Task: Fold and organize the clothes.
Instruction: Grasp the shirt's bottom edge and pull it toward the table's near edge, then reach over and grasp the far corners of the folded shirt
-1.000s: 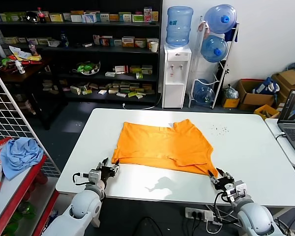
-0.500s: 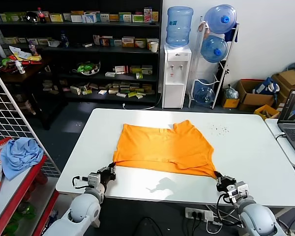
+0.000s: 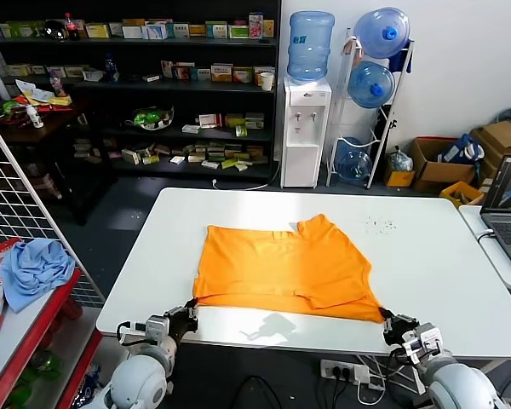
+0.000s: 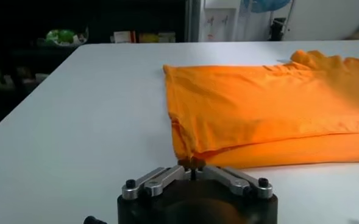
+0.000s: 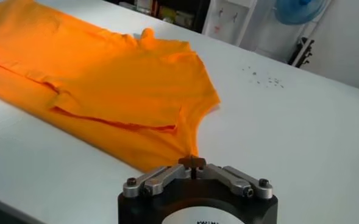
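**Both pincers clamped on the shirt's near corners**

Left gripper (image 3: 190,308) and right gripper (image 3: 387,319) each pinch a near corner of the orange T-shirt (image 3: 285,266), spread on the white table (image 3: 434,256). Wrist views confirm it: fingers (image 4: 167,176) closed on fabric, right fingers (image 5: 231,176) likewise. Head view alone shows the blue cloth (image 3: 34,268), off left.

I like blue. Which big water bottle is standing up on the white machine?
The water bottle left of the others stands upright on the white machine. The other bottles lie tilted in the rack.

Soft, matt orange cloth T-shirt (image 3: 284,268) lies on a smooth white bench (image 3: 434,256); metal fingers (image 4: 152,181), black end effector body.
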`<action>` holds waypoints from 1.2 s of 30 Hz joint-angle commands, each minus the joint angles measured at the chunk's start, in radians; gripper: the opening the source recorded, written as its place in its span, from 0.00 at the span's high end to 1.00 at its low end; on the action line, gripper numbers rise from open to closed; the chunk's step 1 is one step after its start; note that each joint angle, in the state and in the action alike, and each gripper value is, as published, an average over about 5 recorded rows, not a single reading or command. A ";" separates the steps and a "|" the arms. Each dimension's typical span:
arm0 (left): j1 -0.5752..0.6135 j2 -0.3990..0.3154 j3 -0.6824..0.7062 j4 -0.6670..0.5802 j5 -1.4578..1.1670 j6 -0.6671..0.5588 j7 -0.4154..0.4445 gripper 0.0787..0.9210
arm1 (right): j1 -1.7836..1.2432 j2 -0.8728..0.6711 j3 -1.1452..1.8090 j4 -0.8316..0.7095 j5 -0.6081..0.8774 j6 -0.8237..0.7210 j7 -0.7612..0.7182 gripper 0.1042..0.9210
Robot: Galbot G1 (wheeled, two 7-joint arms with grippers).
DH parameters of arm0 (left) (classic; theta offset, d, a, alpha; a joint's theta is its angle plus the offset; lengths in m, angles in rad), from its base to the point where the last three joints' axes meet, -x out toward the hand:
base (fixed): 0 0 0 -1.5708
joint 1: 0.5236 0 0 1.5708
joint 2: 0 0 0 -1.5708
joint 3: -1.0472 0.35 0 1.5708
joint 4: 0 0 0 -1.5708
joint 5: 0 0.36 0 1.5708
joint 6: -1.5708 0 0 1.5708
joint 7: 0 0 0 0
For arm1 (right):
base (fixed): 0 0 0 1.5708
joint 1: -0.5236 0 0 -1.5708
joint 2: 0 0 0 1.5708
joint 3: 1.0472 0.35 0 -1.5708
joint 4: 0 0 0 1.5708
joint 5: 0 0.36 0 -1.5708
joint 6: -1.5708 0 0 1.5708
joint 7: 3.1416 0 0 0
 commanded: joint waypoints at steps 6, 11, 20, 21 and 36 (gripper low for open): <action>0.165 0.041 -0.024 -0.183 0.022 0.027 -0.054 0.98 | -0.128 -0.025 0.022 0.124 0.005 -0.030 0.028 0.97; 0.120 0.039 -0.029 -0.177 0.083 -0.046 -0.042 0.87 | -0.090 -0.015 0.025 0.135 0.025 0.028 0.049 0.88; 0.042 0.055 -0.025 -0.186 0.044 -0.121 -0.025 0.58 | -0.031 -0.047 0.025 0.146 0.074 0.023 0.084 0.56; 0.024 0.055 -0.025 -0.174 0.047 -0.135 -0.021 0.54 | -0.014 -0.050 0.022 0.137 0.080 0.044 0.085 0.53; -0.454 -0.016 0.107 0.271 -0.080 -0.105 0.041 0.12 | 0.610 0.021 -0.198 -0.334 0.230 0.082 -0.005 0.13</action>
